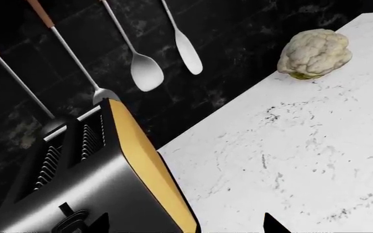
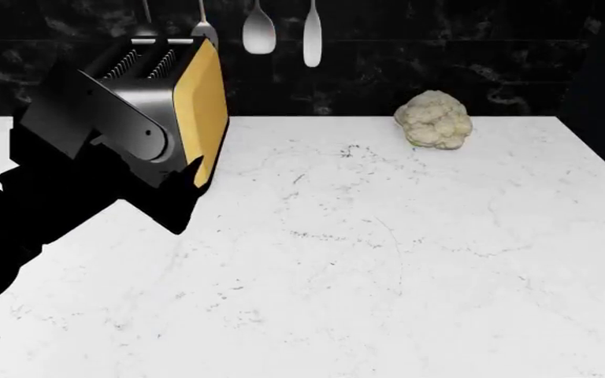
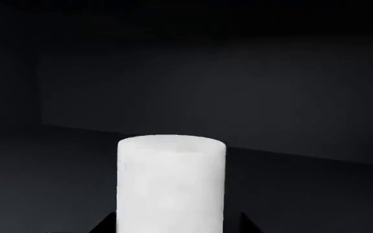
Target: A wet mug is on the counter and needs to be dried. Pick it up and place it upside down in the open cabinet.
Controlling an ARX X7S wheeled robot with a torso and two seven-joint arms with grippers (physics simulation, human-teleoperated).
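While mug (image 3: 171,184) is seen upside down between dark tips of right gripper (image 3: 173,229), apparently grasped, inside dim space judged to be cabinet, counter (image 2: 387,260) is left without it; inversion judged done. Left jaws: cannot be told.

Plain white cylindrical mug (image 3: 171,184) upside down against dark interior, white veined counter (image 2: 387,260).

I am looking at a kitchen. A white marble-look counter (image 2: 387,260) runs up to a black stone-tile wall (image 2: 439,63), where spoons (image 2: 259,31) and other utensils hang. A steel toaster with a yellow side (image 2: 161,94) stands far left, and a cauliflower (image 2: 434,120) sits far right.
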